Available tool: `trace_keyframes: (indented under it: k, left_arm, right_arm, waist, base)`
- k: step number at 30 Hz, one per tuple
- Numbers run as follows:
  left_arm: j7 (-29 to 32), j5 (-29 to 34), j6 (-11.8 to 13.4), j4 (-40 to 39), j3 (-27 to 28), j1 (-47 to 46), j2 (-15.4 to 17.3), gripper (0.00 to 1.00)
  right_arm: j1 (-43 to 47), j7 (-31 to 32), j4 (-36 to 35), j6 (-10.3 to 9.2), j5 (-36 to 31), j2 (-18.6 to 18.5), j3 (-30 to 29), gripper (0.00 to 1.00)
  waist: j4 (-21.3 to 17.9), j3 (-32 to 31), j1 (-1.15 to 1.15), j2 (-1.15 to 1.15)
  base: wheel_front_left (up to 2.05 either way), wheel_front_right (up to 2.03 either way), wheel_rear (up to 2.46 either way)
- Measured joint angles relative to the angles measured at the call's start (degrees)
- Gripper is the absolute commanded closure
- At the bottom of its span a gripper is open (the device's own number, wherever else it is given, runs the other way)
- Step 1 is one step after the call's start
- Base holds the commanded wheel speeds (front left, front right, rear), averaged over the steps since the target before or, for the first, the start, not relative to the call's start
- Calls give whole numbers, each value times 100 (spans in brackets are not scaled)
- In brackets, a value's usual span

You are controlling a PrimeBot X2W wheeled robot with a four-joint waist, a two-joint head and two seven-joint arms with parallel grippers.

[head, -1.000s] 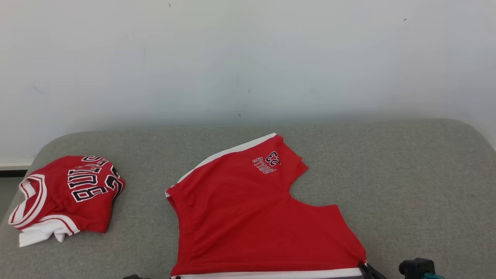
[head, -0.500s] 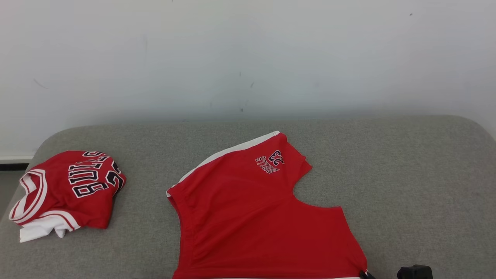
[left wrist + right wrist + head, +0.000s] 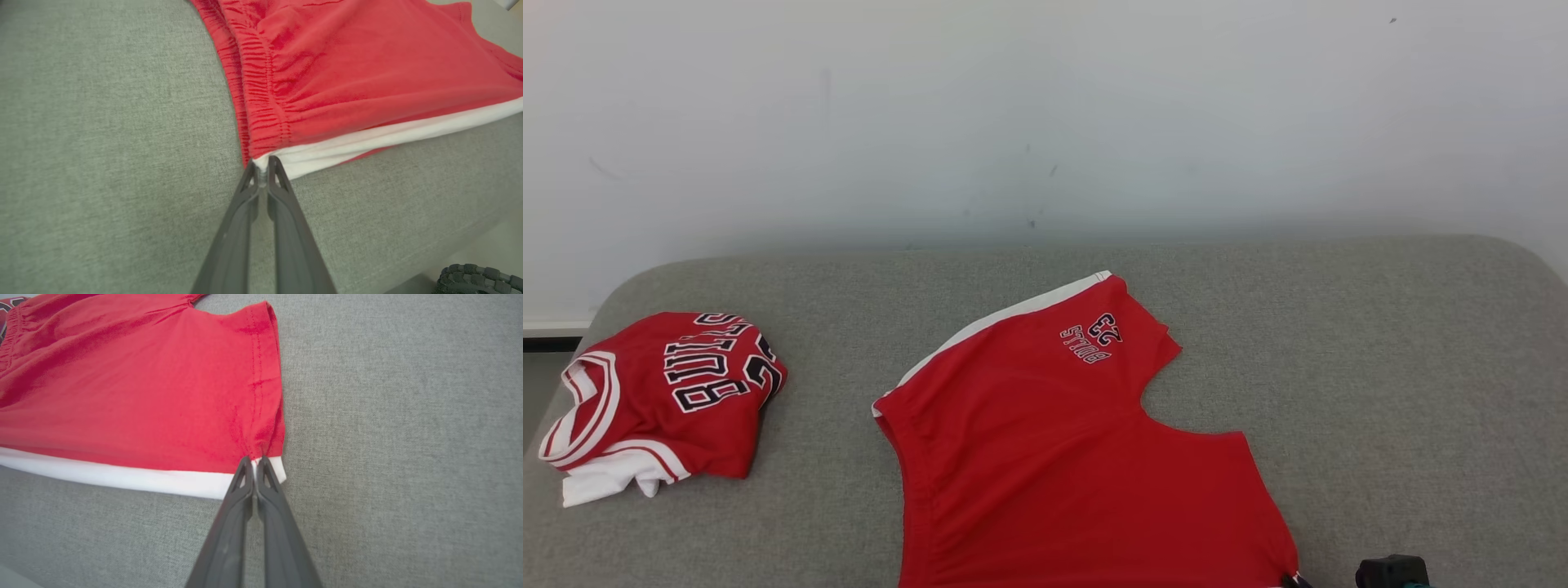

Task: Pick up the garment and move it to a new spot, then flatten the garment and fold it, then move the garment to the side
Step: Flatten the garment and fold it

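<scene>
The garment (image 3: 1054, 457) is a pair of red shorts with white side stripes and a small "Bulls 23" print, spread flat on the grey cushion. My left gripper (image 3: 261, 168) is shut on its near waistband corner, where the elastic gathers (image 3: 261, 102) meet the white stripe. My right gripper (image 3: 254, 461) is shut on the near leg-hem corner of the garment (image 3: 143, 396), pinching red cloth and white stripe. In the head view only the right gripper's tip (image 3: 1292, 580) pokes in at the bottom edge beside the hem.
A crumpled red and white jersey (image 3: 662, 400) lies at the cushion's left end. The grey cushion (image 3: 1380, 392) has bare room to the right of the shorts and behind them. A white wall rises behind. The cushion's near edge drops off in the left wrist view (image 3: 470, 228).
The head camera has shifted a little, so the cushion's far edge and the jersey sit slightly higher and the grippers have slid toward the bottom edge. Both grips on the shorts hold unchanged.
</scene>
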Motion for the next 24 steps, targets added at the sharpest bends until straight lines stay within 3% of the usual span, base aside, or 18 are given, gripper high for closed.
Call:
trace_keyframes:
  k: [5,6,7,8,9,19,24]
  left_arm:
    - [100,-25,-46,53,-31,-2,-53,100]
    - [111,-49,-47,62,-30,-2,-65,96]
    - [122,-52,-47,70,-27,-3,-76,56]
    - [129,-57,-47,81,-19,-3,-88,6]
    - [127,-83,-47,88,-1,-3,-100,0]
    - [133,-174,-30,134,116,28,-90,0]
    - [-49,-276,109,-81,336,206,-12,0]
  right_arm:
    - [-1,102,-5,-55,-89,-51,40,100]
    - [-1,145,-13,-82,-89,-51,44,100]
    - [-1,151,-16,-101,-89,-51,55,57]
    - [-1,171,-24,-102,-90,-51,63,29]
    - [-1,192,-31,-103,-90,-52,63,0]
    - [5,241,-246,-172,-4,-142,-82,0]
    - [110,207,-613,-194,123,-172,-218,0]
  waist:
    - [23,8,0,0]
    - [29,7,0,0]
    - [34,7,0,0]
    - [39,7,0,0]
    - [43,6,0,0]
    - [53,4,0,0]
    - [43,-7,0,0]
  base:
    - [0,0,0]
    - [0,0,0]
    - [0,0,0]
    - [0,0,0]
    - [0,0,0]
    - [0,0,0]
    - [0,0,0]
